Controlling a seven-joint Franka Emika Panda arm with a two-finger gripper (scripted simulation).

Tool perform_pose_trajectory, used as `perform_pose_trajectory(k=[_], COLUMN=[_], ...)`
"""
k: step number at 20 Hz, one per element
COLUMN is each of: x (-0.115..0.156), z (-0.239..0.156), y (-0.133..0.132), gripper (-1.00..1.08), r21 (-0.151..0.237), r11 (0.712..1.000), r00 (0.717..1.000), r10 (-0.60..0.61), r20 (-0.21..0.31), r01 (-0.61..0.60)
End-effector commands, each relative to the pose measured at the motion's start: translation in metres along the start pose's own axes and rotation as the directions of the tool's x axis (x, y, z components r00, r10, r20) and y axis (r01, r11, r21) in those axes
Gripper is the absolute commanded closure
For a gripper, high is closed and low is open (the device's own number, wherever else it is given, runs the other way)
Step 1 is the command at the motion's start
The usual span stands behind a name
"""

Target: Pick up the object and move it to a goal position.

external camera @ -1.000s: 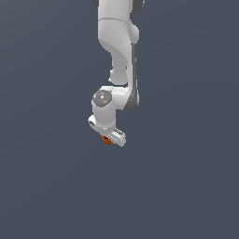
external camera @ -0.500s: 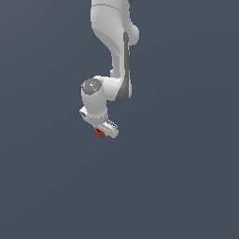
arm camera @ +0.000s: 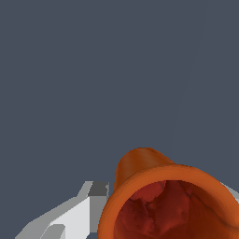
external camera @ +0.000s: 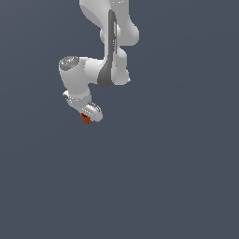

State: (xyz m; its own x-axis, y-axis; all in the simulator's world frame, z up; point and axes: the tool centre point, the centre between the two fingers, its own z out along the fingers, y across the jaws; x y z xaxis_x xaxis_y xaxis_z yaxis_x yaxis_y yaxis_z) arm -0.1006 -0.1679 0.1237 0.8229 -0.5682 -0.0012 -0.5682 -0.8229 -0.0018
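Orange-red cup-like cylinder (external camera: 86, 119), tiny and with a darker hollow mouth, sits at the tip of the white robot gripper (external camera: 87, 117), clear of any surface against the plain slate-grey background (external camera: 177, 177). In the exterior view it shows only as a small orange-red patch peeking out below the fingers (external camera: 94, 111), toward seven o'clock from the white hand body, and it is much smaller than the hand that carries it. The fingers are clenched on the cup, which lies between them. The glossy white Franka arm (external camera: 109, 28) comes down from twelve o'clock, bends at a rounded joint with a dark grey band (external camera: 111, 51), and turns toward nine o'clock into a capped wrist (external camera: 71, 65); from there the hand points down toward five o'clock.

In the wrist view the cup (arm camera: 172, 200) fills the frame's five o'clock corner, its flared rim wide and close to the lens, its mottled dark red hollow facing the camera and its narrower body running away behind. One pale grey finger (arm camera: 74, 217) lies just beside the rim and appears to touch it; the other is hardly in sight behind the cup.
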Motion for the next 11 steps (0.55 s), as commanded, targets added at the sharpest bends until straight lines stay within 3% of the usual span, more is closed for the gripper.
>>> perform_pose_trajectory(k=[1, 6, 11], x=[-0.001, 0.0, 0.001], z=[-0.012, -0.029, -0.035], y=[0.019, 0.045, 0.054], gripper=[1.08, 1.08, 1.08], r21=[0.001, 0.0, -0.001], r11=[1.0, 1.0, 1.0], r00=[1.0, 1.0, 1.0], r10=[-0.001, -0.001, -0.001], r20=[0.0, 0.0, -0.001], r01=[0.001, 0.001, 0.001])
